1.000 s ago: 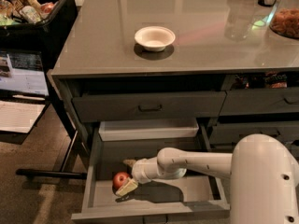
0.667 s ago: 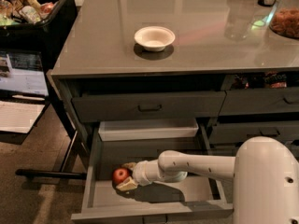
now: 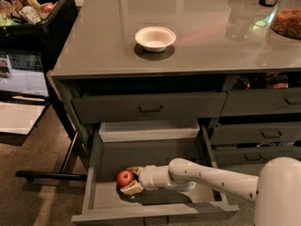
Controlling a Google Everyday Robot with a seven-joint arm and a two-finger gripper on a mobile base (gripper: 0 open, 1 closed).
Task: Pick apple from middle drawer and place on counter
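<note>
The small red apple (image 3: 125, 178) is in the open middle drawer (image 3: 103, 171), at the left front of its grey floor. My gripper (image 3: 130, 180) reaches in from the right on a white arm, low inside the drawer. Its two pale fingers (image 3: 132, 189) stand one behind and one in front of the apple, closed against its sides. The glossy grey counter (image 3: 197, 36) lies above the drawers.
A white bowl (image 3: 155, 38) sits on the counter. A glass and a dish of snacks stand at the counter's far right. A pale shallow tray (image 3: 148, 131) lies at the drawer's back. A black bin of groceries (image 3: 28, 8) stands on the left. Closed drawers are at the right.
The gripper has closed in around the apple. Apple and gripper have shifted slightly to the right within the drawer.
</note>
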